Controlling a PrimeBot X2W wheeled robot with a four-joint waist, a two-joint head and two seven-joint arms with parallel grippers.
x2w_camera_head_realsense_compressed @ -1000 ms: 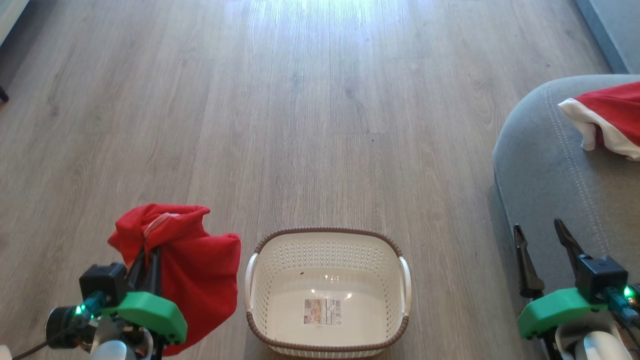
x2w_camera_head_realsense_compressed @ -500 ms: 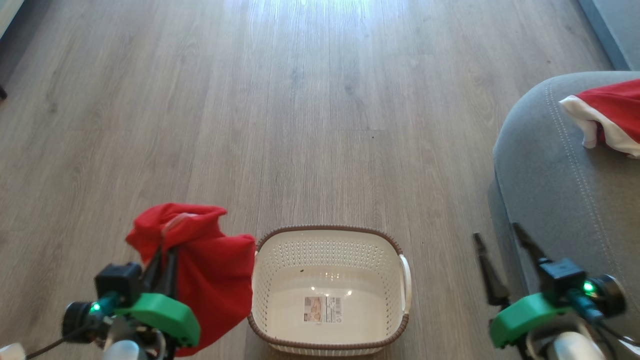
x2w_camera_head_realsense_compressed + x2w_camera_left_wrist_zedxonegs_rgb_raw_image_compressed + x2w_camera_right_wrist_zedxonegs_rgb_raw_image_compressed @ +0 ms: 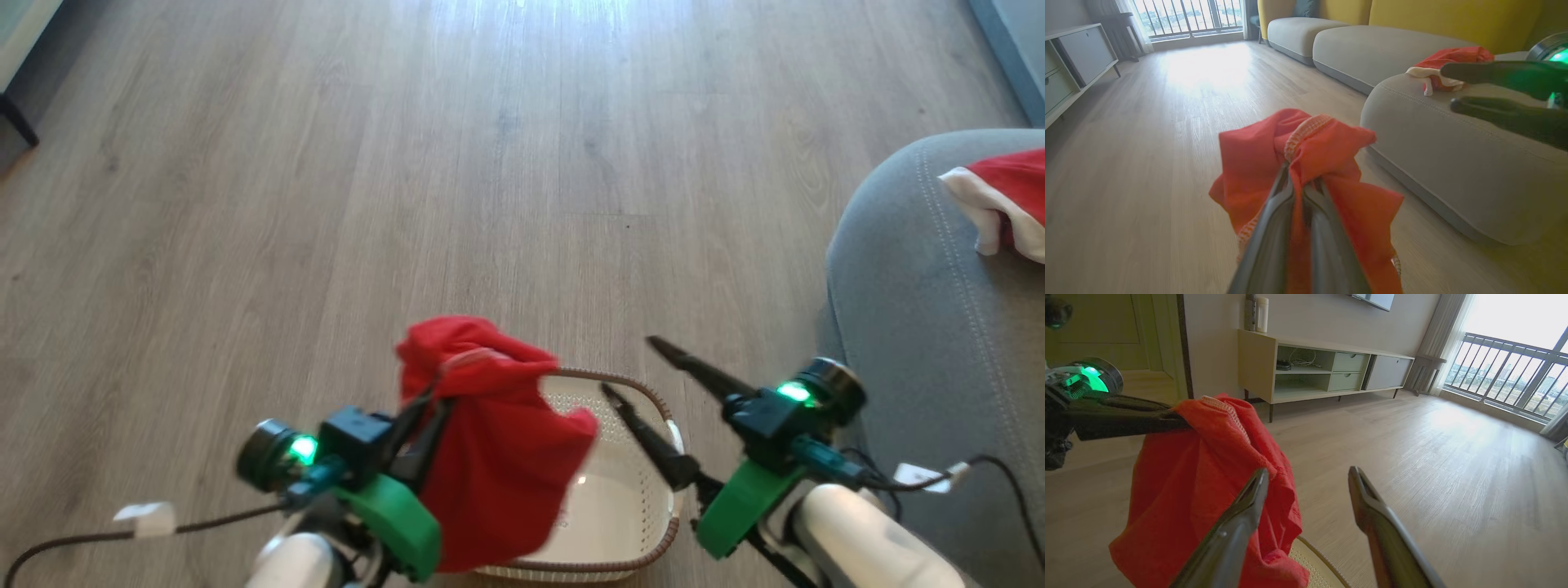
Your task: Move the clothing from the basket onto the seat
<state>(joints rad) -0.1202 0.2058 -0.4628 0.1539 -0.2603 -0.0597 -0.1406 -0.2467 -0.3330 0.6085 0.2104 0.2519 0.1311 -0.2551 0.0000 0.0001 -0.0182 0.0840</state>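
Left claw grips the plain red garment, hanging over the basket at its left side. Right claw gapes wide above its right rim. The white-trimmed garment lies on the seat, far right.

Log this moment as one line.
left gripper: shut on plain red garment, held above basket | right gripper: open, beside garment | trimmed garment: on seat

Dark gripper fingers, green mounts
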